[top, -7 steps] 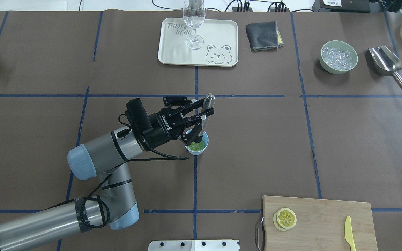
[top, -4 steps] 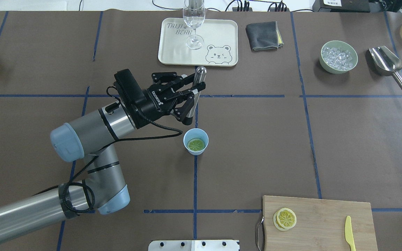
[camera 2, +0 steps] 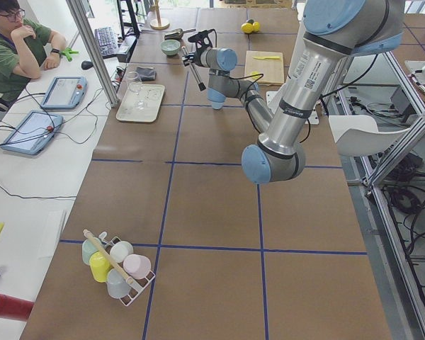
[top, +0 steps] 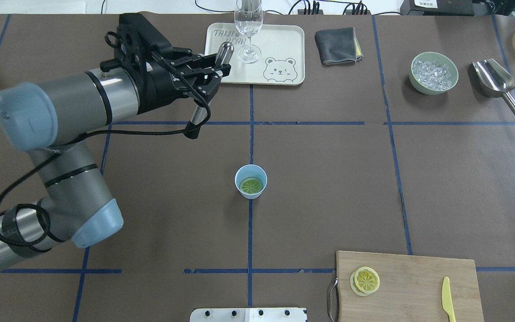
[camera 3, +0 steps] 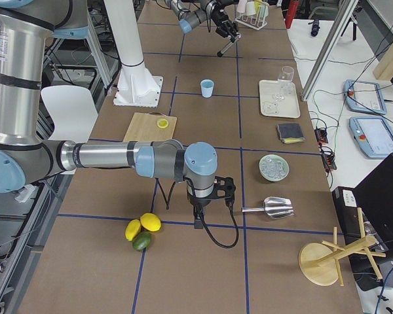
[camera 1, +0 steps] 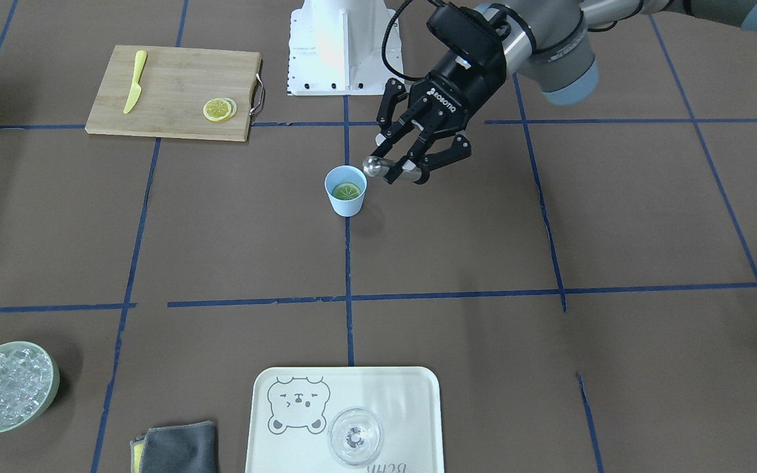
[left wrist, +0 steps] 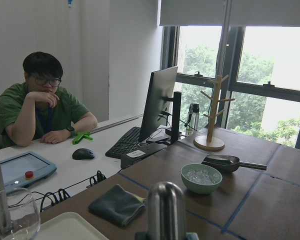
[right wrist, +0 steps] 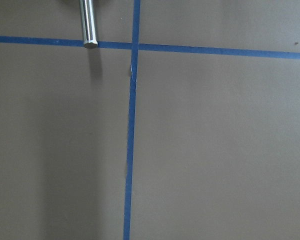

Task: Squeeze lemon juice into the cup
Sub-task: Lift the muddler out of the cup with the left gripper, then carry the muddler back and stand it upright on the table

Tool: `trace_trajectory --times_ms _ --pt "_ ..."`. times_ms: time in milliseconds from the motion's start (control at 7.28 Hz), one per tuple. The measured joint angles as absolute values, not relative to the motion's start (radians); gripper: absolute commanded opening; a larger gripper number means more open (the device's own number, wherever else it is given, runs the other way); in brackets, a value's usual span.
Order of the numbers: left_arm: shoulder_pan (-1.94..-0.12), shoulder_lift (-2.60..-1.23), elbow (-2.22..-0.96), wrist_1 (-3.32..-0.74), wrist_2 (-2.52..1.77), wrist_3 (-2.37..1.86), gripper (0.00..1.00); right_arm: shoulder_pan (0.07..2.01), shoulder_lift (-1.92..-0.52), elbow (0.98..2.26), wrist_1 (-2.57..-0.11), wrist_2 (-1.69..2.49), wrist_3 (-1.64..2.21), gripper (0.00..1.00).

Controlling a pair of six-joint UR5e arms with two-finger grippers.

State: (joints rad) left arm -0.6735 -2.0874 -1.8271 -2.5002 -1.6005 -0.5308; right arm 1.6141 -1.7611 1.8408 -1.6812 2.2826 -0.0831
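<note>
The small light-blue cup [top: 251,173] stands upright mid-table on a blue tape line; it also shows in the front view [camera 1: 345,200]. A round lemon slice [top: 251,185] lies flat inside it and looks greenish [camera 1: 346,191]. My left gripper [top: 210,82] is shut on a metal rod [top: 197,117] and holds it in the air, beyond and left of the cup, near the tray. In the front view the left gripper [camera 1: 403,172] appears just beside the cup. The right gripper [camera 3: 200,212] shows only in the right side view, pointing down; it is open.
A cream tray [top: 280,44] with a wine glass [top: 249,27] sits at the back. A grey cloth [top: 335,44], a green bowl of ice [top: 434,72] and a metal scoop [top: 494,78] lie back right. A cutting board [top: 414,286] holds lemon slices [top: 365,280] and a yellow knife [top: 447,297].
The left gripper has lifted the rod out of the cup and carried it up and away to the back left, toward the tray. The cup and slice have stayed in place.
</note>
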Motion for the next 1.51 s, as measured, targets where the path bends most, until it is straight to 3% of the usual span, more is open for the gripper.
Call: trace_trajectory --times_ms 550,1512 --pt "-0.899 -2.018 -1.895 -1.945 -1.915 -0.528 0.0 1.615 -1.761 1.843 -1.681 2.283 -0.084 1.0" --pt "-0.918 -1.701 -1.851 -1.873 -1.899 -0.807 0.0 1.614 -1.764 1.845 -1.68 2.284 -0.086 1.0"
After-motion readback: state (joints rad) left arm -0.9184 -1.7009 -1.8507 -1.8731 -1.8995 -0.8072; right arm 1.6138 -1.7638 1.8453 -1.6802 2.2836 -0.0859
